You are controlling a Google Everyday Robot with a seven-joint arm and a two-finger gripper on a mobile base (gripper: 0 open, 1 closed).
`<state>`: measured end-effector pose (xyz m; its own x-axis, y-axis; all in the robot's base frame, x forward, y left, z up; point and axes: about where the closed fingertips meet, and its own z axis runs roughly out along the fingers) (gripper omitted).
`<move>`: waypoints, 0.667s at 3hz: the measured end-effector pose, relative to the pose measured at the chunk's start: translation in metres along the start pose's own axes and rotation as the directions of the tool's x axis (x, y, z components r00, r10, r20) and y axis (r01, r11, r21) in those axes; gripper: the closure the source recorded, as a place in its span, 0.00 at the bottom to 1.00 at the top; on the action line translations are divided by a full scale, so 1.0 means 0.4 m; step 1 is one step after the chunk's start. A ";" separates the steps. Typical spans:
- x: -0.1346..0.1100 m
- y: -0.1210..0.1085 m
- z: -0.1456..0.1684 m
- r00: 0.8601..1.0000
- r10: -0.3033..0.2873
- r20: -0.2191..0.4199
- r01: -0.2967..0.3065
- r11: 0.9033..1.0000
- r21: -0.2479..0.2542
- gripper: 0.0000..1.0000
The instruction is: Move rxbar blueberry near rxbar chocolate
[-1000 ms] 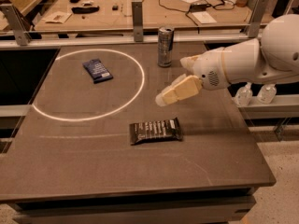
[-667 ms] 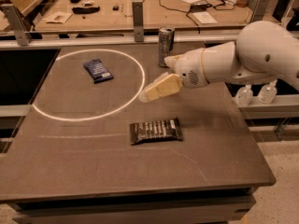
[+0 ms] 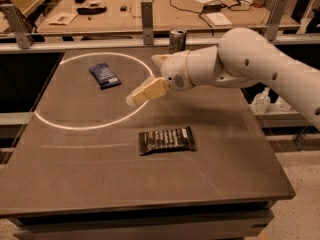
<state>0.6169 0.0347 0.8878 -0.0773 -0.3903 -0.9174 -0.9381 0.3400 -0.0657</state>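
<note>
The rxbar blueberry (image 3: 104, 75), a small navy wrapper, lies flat at the back left of the dark table (image 3: 100, 179), inside a white ring marked on the top. The rxbar chocolate (image 3: 166, 140), a black wrapper with white lettering, lies flat near the table's middle front. My gripper (image 3: 145, 80) hangs above the table at the ring's right edge, to the right of the blueberry bar and behind the chocolate bar. Its pale fingers (image 3: 148, 91) stand apart and hold nothing.
A metal can (image 3: 177, 39) stands at the table's back edge, just behind the gripper. My white arm (image 3: 260, 64) comes in from the right. A plastic bottle (image 3: 260, 103) sits off the table's right side. A cluttered workbench (image 3: 150, 9) runs behind.
The gripper and arm have swung left across the table, from near its right-centre to the ring's right edge, closer to the blueberry bar. Both bars have stayed put.
</note>
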 end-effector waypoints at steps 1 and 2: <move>0.008 -0.017 0.065 0.998 -0.026 -0.063 0.028 0.999 0.029 0.00; 0.007 -0.016 0.064 0.998 -0.027 -0.062 0.028 0.999 0.028 0.00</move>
<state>0.6314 0.0534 0.8755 -0.0732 -0.4518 -0.8891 -0.9300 0.3529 -0.1028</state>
